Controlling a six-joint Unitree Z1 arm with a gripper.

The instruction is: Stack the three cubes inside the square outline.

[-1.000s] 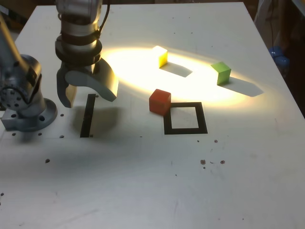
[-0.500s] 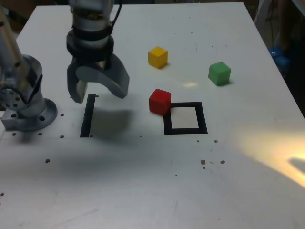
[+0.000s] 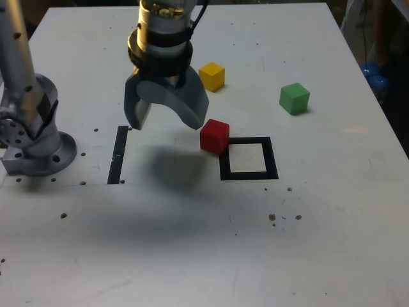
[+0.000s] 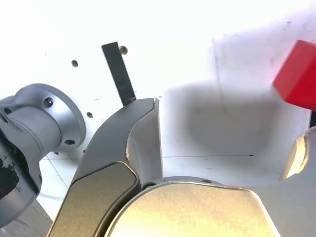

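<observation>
White tabletop (image 3: 153, 256), gripper (image 3: 165, 121) spread wide, red cube (image 4: 298, 76) and square outline (image 4: 313, 119) cut off in wrist view.

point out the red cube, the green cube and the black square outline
red cube (image 3: 215, 137): exterior view, side face
green cube (image 3: 294, 99): exterior view, near its middle
black square outline (image 3: 271, 158): exterior view, band on the exterior view's right
</observation>
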